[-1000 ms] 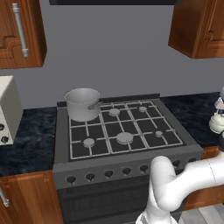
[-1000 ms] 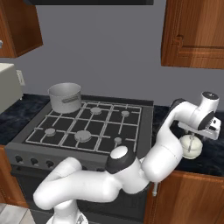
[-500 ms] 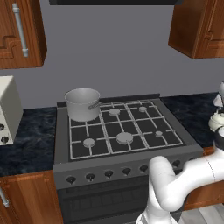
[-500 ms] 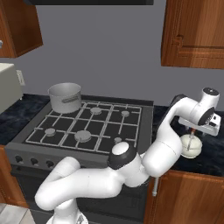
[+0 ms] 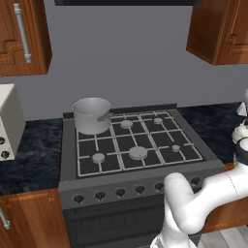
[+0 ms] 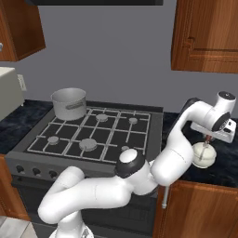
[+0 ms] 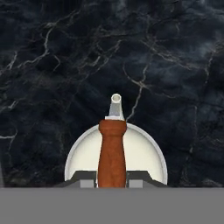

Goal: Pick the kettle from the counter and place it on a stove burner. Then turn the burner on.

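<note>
Fingers (image 7: 112,183) are shut tight on the brown grip of the kettle (image 7: 144,157), so it can be lifted by its handle. On the left of the stove, the big steel pot (image 5: 91,115) sits at the back; I cannot see inside it. To the right, the kettle sits on the dark worktop (image 6: 228,165), well away from the small burner (image 5: 176,148).
</note>
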